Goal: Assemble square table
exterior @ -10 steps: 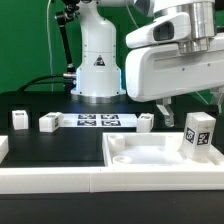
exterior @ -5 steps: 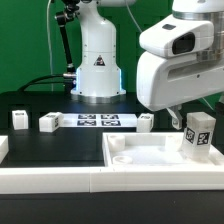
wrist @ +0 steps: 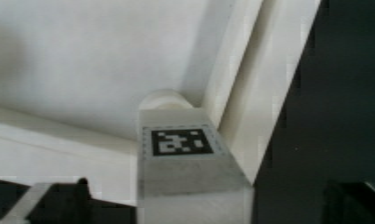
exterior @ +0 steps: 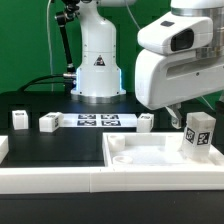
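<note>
My arm [exterior: 98, 55] stands upright on its white base at the back, upper links reaching across to the exterior view's right, wrist bent over so my gripper [exterior: 188, 114] points straight down, low, jaws spread wide, both fingers [wrist: 45, 198] just in the wrist view.

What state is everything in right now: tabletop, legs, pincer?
Tabletop: lying flat, hollow side up.
Tagged leg: upright at the tabletop's corner, not gripped.
Three other legs: loose, apart from the tabletop, unattached.
Pincer: open, holding nothing.
</note>
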Controlling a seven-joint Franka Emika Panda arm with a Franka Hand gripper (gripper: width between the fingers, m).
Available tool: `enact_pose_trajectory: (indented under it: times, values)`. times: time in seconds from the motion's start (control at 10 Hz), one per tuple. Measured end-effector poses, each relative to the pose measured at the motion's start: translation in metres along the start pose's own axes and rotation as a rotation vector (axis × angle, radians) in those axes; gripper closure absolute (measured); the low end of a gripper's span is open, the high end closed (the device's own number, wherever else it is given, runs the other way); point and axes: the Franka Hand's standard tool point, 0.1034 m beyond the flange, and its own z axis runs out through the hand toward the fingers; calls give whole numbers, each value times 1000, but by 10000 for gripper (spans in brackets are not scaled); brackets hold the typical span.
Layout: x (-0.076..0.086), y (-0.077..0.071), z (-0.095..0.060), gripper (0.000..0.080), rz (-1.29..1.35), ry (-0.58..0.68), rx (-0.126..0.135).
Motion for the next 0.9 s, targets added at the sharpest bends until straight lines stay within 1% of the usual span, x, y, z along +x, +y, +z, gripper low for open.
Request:
enact_pose_trajectory:
  times: [0.1, 0.2, 0.6, 0.7, 0.8, 0.9]
  values:
    - [5, 4, -1, 151, -13, 31, -26]
    - [9, 5, -2, 151, -12, 60, -32]
    - [9, 6, 4, 151, -41, 66, -34]
    - [6, 5, 8, 242, -49, 51, -30]
    - [4, 5, 10, 242, -51, 42, -28]
    - [4, 5, 11, 415, -59, 40, -27]
